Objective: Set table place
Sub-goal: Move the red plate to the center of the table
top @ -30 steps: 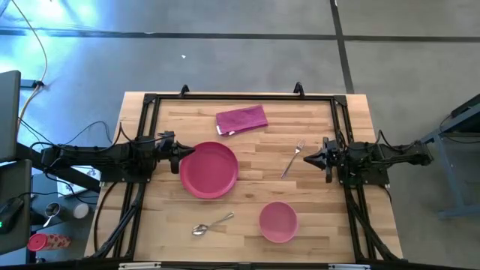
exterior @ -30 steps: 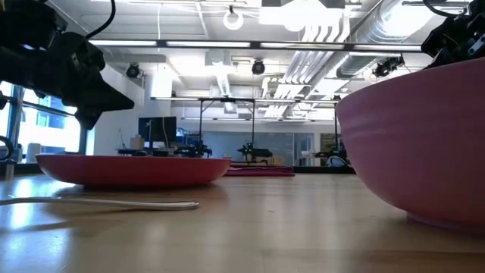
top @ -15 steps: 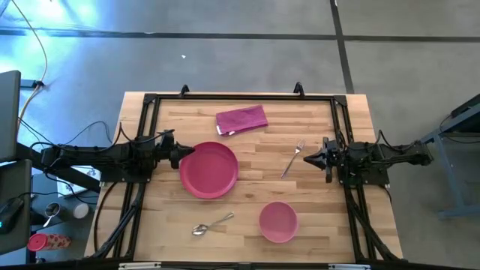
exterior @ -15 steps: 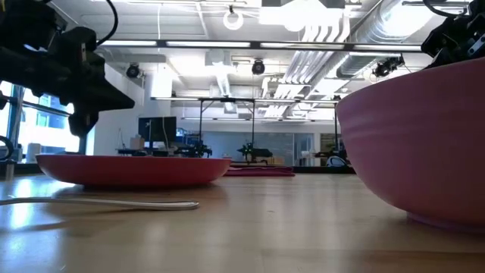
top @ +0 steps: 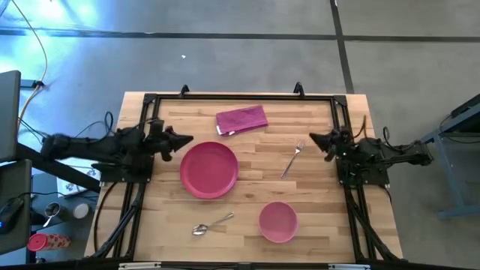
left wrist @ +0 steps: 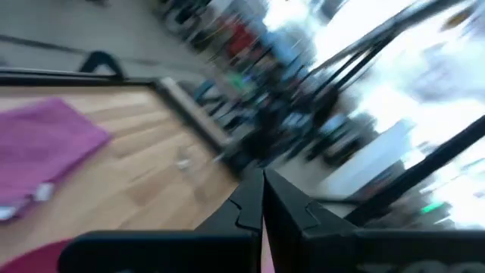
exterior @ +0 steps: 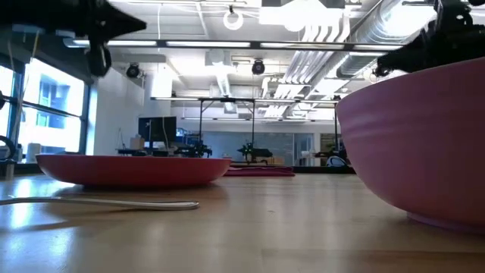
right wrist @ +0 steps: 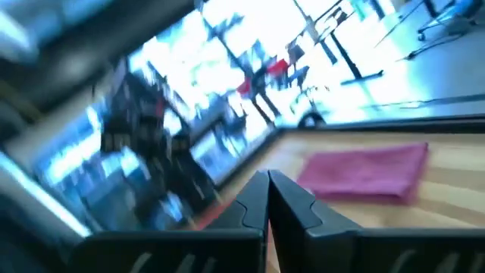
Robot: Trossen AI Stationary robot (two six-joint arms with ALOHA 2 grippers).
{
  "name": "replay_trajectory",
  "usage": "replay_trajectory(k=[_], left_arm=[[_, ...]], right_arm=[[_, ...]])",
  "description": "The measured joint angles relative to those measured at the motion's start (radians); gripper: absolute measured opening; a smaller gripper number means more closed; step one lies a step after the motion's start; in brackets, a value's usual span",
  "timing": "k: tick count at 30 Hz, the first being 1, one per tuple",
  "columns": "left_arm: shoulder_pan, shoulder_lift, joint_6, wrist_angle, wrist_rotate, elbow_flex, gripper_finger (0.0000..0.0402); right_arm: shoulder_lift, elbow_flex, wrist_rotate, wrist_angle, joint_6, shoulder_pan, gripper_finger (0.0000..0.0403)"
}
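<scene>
The pink plate (top: 209, 170) lies flat at the table's middle. The smaller pink bowl (top: 278, 222) stands near the front edge and fills the right of the low view (exterior: 417, 136). The spoon (top: 212, 224) lies left of the bowl. The fork (top: 292, 160) lies right of the plate. The folded magenta napkin (top: 241, 119) lies at the far side and shows in both wrist views (left wrist: 45, 148) (right wrist: 364, 173). My left gripper (top: 187, 139) is shut and empty, raised off the plate's far left rim. My right gripper (top: 313, 137) is shut and empty, raised right of the fork's head.
The black rail frame (top: 240, 97) runs around the wooden table (top: 247, 199). Both arms reach in over the side rails. Bare wood lies between the plate and the fork, and in front of the plate.
Both grippers have risen and swung toward the table's far edge, staying shut. My left gripper has lifted away from the plate's left rim, high up in the low view. My right gripper has tipped up and moved a little toward the far edge. Nothing on the table has moved.
</scene>
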Motion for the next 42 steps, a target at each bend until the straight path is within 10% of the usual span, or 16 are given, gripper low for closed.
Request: replay_trajectory(k=[13, 27, 42], left_arm=[[-0.133, 0.749, 0.009, -0.879, -0.117, 0.673, 0.0000], [-0.045, 1.272, 0.209, -0.785, 0.219, 0.678, 0.0000], [-0.045, 1.384, 0.281, -0.606, 0.243, 0.685, 0.0000]], right_arm=[[0.062, 0.119, -0.057, 0.259, 0.014, 0.000, 0.0000], [0.811, 1.068, 0.169, -0.679, -0.086, 0.000, 0.0000], [1.083, 1.532, 0.122, -0.850, -0.275, 0.002, 0.0000]])
